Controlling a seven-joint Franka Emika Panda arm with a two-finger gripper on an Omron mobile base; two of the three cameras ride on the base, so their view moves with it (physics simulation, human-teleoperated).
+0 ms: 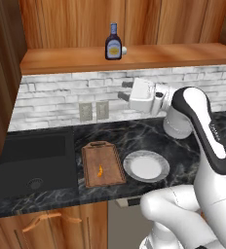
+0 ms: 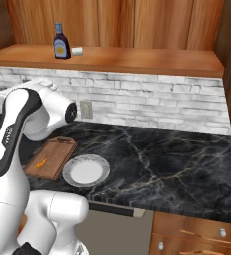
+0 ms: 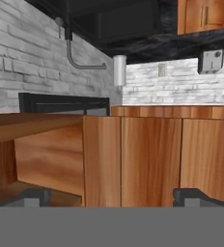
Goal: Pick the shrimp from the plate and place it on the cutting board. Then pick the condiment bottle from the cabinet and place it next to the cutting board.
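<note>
The shrimp (image 1: 100,170) lies on the board (image 1: 103,164), roughly at its middle, with the board's handle end toward the brick wall. Just right of the board, in the left base view, sits the plate (image 1: 145,165), apart from it by a narrow strip of the dark marble counter (image 1: 183,151). A black sink (image 1: 34,163) is set into the counter on the board's other side. The bottle (image 1: 113,43) stands upright on the cabinet (image 1: 134,56) shelf, above and behind the board, and a small white block (image 1: 124,50) rests just beside it on the same ledge. The arm is raised over the counter with the hand turned left along the wall, below the shelf level. The gripper (image 3: 114,197) is released: in the hand view its two finger tips (image 3: 193,196) stand far apart at the bottom corners with nothing between them, facing wooden panels. Two wall outlets (image 1: 94,111) sit on the brick between sink and arm
</note>
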